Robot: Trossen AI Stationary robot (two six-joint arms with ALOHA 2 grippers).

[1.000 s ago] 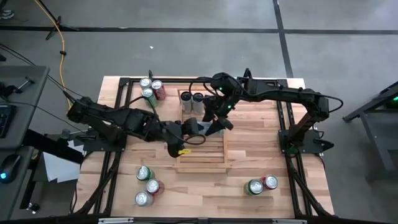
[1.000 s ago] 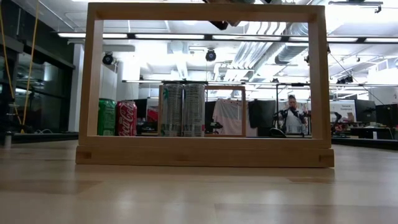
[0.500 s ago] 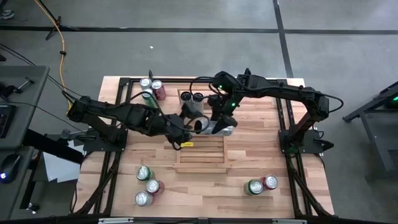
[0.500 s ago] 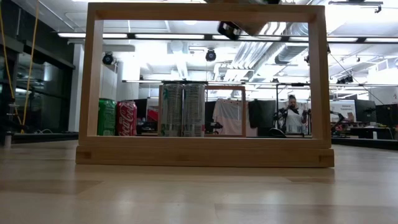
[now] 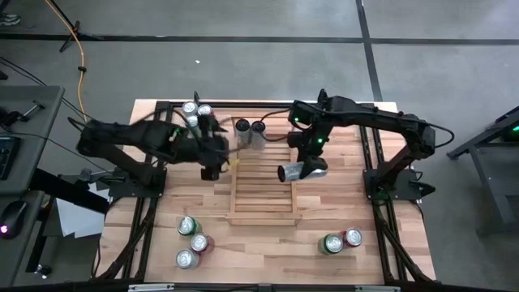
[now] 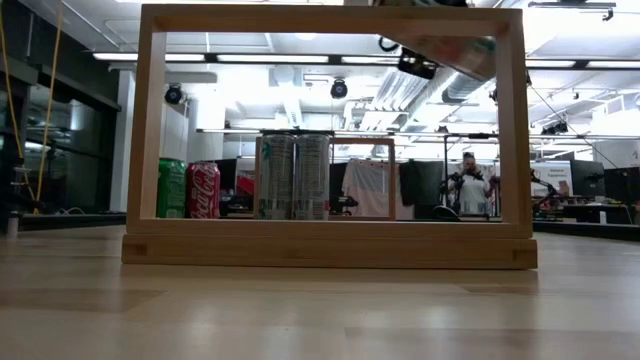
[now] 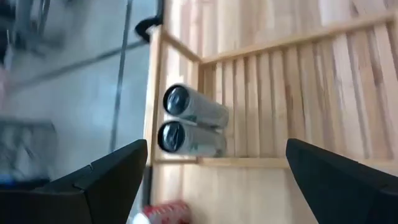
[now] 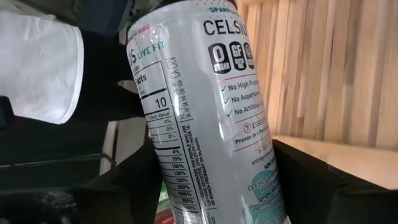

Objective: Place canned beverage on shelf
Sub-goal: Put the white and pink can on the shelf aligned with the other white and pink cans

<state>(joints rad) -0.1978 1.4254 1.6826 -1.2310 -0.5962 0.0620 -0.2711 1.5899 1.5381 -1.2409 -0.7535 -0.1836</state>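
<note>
The shelf lies mid-table as a slatted wooden rack. At its far end stand two silver cans, which the left wrist view also shows. My right gripper is shut on a silver Celsius can, held in the air over the shelf's right rail. My left gripper hovers left of the shelf, wide open with nothing between its fingers. The low view shows the shelf's end frame, with the held can high behind it. My right gripper pinches the can's side wall between its two fingers, one on each side, toward the can's nearer end. The fingers slant down from the table's far right. The can is lifted clear and tilted, its body reaching out past the fingertips.
A few cans stand at the far left of the table, among them a green and a red one. More cans lie at the near left and near right. Black frame rails run along both table sides.
Both grippers were together at the silver can over the shelf. My left gripper has drawn away from it toward the table's left and far side, rolling as it went. My right gripper has carried the can toward the shelf's right rail, and the can has turned in the air.
</note>
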